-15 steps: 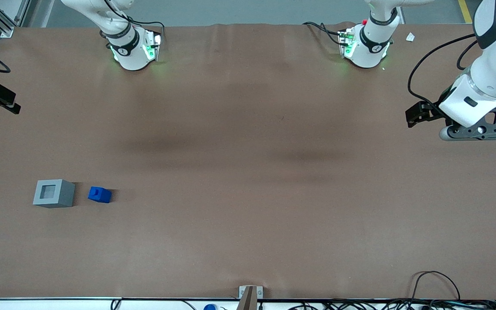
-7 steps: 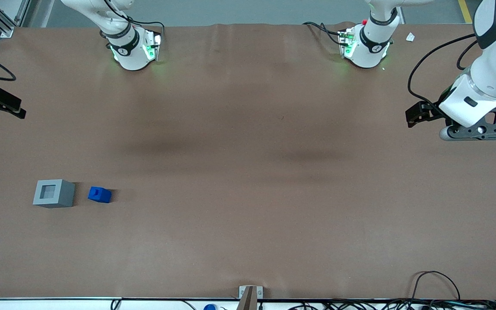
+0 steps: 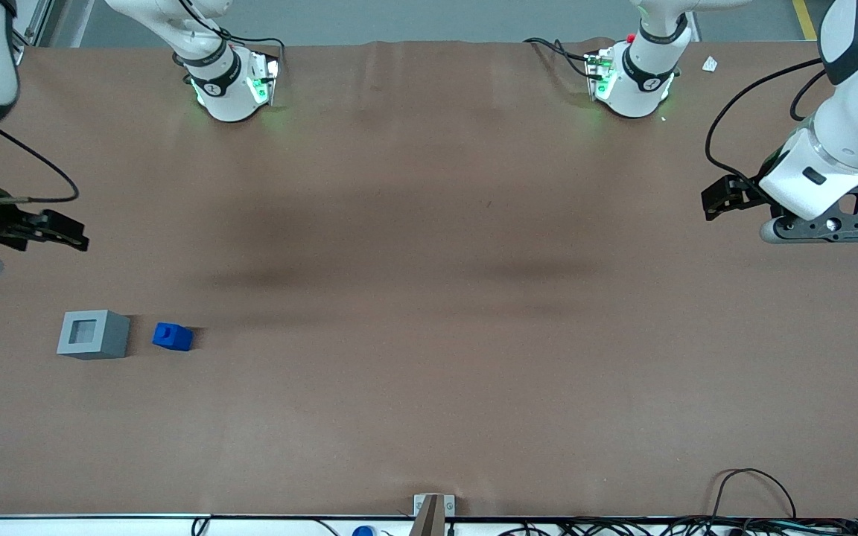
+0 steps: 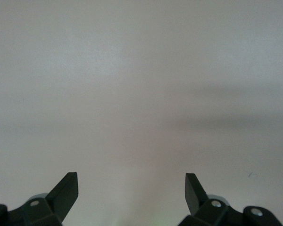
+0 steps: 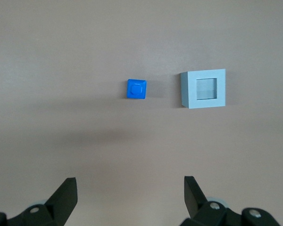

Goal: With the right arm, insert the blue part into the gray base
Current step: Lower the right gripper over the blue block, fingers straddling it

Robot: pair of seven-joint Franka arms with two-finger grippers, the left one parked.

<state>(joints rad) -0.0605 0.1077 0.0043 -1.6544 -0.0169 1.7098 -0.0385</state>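
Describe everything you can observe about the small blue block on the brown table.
The small bright blue plastic block is roughly cubic, with a small raised round stub on top. It sits flat on the brown table surface, beside the larger light gray plastic cube with a square recess, a narrow gap between them. Nothing touches it. The right arm's black end effector hangs open, farther from the front camera, holding nothing.

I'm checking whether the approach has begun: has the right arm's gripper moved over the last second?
Yes. In the front view the gripper, fingers open, has come nearer the camera and the gray base, which stayed put beside the blue part.
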